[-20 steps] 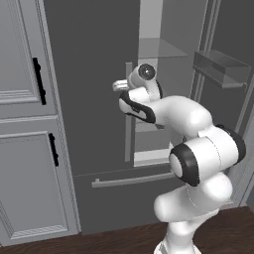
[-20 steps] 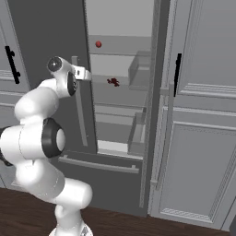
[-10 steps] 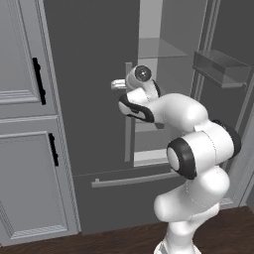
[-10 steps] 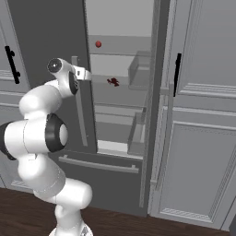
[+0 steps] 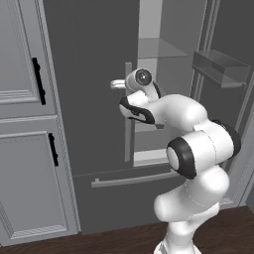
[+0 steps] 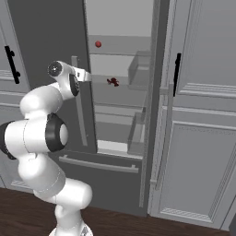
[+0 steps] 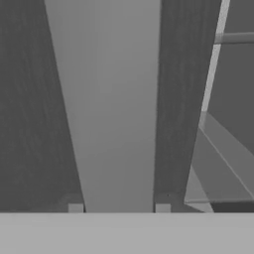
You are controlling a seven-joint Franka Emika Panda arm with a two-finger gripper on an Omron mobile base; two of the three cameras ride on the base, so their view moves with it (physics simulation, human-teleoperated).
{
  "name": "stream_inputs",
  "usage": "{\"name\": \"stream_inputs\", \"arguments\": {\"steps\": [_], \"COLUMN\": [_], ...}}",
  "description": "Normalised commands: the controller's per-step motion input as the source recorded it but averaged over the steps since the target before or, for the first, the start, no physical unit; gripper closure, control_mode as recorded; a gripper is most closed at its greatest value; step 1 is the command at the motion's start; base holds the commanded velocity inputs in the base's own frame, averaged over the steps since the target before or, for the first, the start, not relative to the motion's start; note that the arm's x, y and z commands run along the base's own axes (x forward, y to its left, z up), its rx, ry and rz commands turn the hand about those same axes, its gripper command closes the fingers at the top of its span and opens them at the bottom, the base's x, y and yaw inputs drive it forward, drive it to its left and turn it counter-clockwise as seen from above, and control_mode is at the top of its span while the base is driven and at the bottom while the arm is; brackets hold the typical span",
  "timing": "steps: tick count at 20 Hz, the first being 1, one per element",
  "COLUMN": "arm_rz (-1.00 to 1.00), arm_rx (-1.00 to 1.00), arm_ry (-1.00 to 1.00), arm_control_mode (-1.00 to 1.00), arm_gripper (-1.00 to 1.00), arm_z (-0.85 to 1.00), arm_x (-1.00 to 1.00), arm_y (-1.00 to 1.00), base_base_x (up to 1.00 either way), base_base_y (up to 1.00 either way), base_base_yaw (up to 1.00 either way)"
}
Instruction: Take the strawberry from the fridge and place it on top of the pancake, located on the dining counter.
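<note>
Dark fridge (image 6: pixel 55 27), right door ajar

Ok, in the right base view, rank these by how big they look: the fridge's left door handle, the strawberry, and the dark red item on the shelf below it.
1. The fridge left door handle, a long vertical bar, by far the largest.
2. The dark red item, small.
3. The strawberry, the smallest.
</note>
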Motion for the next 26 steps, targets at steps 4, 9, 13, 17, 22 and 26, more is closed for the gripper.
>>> {"name": "stream_inputs", "arguments": {"steps": [4, 9, 13, 17, 22, 26], "arm_rz": [0.09, 0.12, 0.09, 0.04, 0.00, 0.00], "arm_rx": [0.00, 0.00, 0.00, 0.00, 0.00, 0.00], "arm_ry": [0.00, 0.00, 0.00, 0.00, 0.03, 0.05], "arm_control_mode": [-1.00, -1.00, -1.00, -1.00, -1.00, -1.00], "arm_gripper": [1.00, 1.00, 1.00, 1.00, 1.00, -1.00], "arm_z": [0.00, 0.00, 0.00, 0.00, 0.08, 0.08], "arm_x": [-0.20, -0.91, -1.00, -1.00, -0.97, -0.89], "arm_y": [0.45, 0.39, 0.51, 0.67, 0.66, 0.58], "base_base_x": [0.00, 0.00, 0.00, 0.00, 0.00, 0.00], "base_base_y": [0.00, 0.00, 0.00, 0.00, 0.00, 0.00], "base_base_yaw": [0.00, 0.00, 0.00, 0.00, 0.00, 0.00]}}
